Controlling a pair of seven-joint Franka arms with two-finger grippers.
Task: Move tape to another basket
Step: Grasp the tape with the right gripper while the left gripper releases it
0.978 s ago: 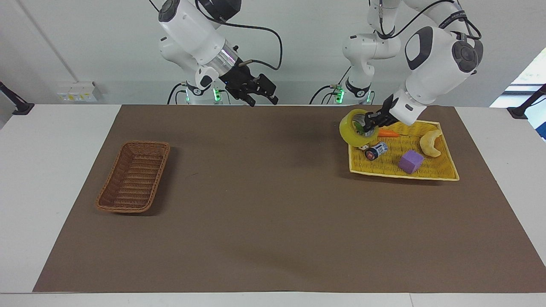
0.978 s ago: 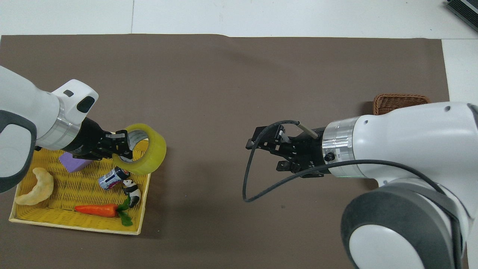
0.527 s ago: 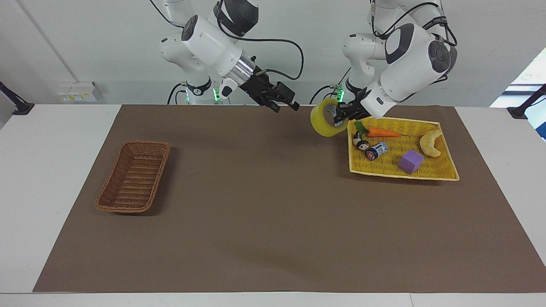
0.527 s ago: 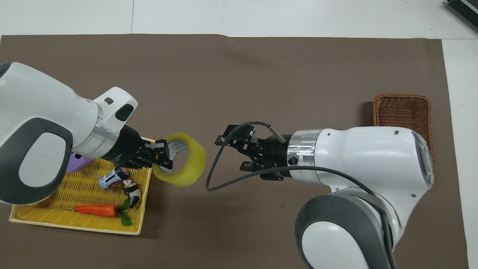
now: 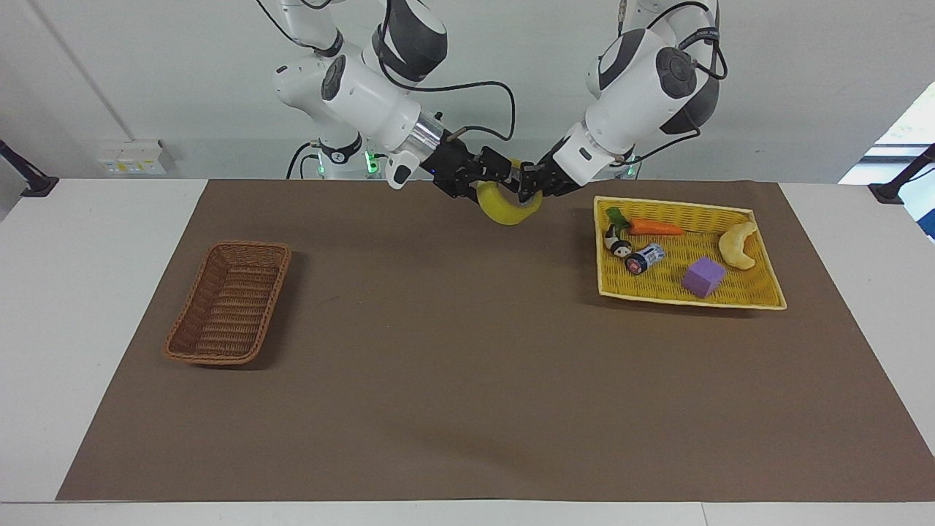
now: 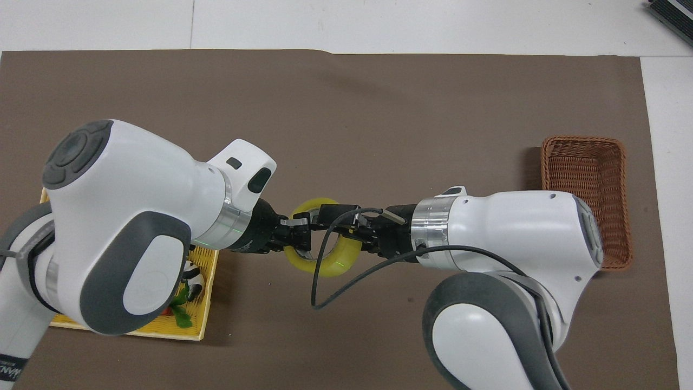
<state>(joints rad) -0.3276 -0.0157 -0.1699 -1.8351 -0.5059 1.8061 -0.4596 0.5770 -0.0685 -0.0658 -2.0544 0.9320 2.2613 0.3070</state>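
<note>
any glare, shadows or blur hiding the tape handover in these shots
Facing view: even light, soft shadows on the mat, no blur; the tape hangs between the left gripper and right gripper, partly covered by their fingers. Overhead view: no glare, but both arms' white casings fill the frame, covering most of the yellow tray and an edge of the basket.

A brown mat (image 5: pixel 467 365) covers most of the white table (image 5: pixel 88 307). Toward the left arm's end of the table lies a flat yellow woven tray (image 5: pixel 760 292), and in it are an orange toy carrot (image 5: pixel 654 228), a small panda figure (image 5: pixel 616 243), a small can (image 5: pixel 644 258) lying on its side, a purple block (image 5: pixel 703 277) and a pale yellow crescent toy (image 5: pixel 738 245). The carrot is nearer to the robots than the purple block, and the can lies just beside the panda figure.
</note>
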